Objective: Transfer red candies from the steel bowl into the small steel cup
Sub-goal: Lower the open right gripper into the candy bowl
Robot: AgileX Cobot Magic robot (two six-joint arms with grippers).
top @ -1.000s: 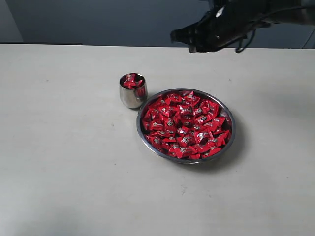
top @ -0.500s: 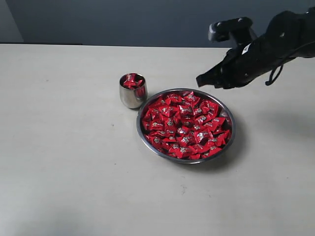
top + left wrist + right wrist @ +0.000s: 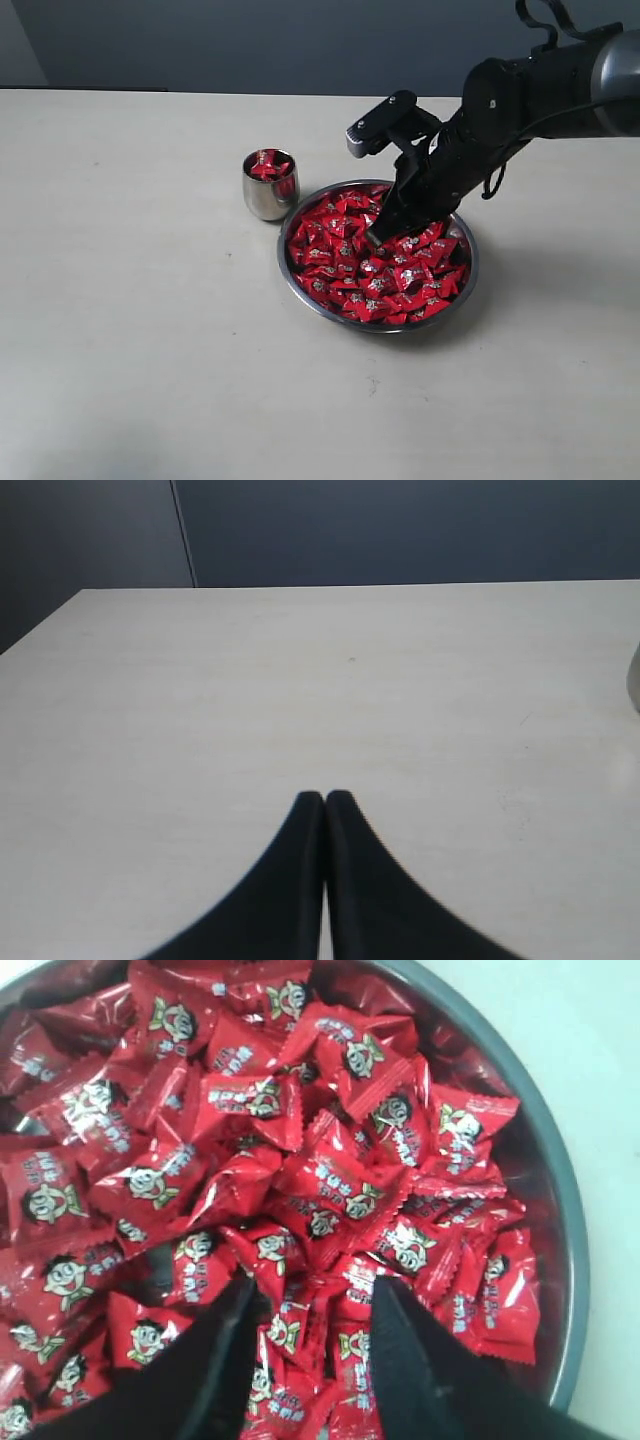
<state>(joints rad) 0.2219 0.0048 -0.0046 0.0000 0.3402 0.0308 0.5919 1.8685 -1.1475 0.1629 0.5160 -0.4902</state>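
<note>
Dropped from far right into the steel bowl (image 3: pixel 380 327) with right gripper (image 3: pixel 376 238) partly open among red candies (image 3: pixel 345 260), nothing held. Might clamp several, or slip off slick wrappers.

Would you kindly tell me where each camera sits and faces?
Exterior: off-arm, raised, angled down at steel bowl, small steel cup; right arm shows.
Left wrist: low over the table, facing along it; shut left pincer shows.
Right wrist: above the bowl, facing down at red candies; open right pincer shows.
Shared: exterior and right wrist both see the bowl.
</note>
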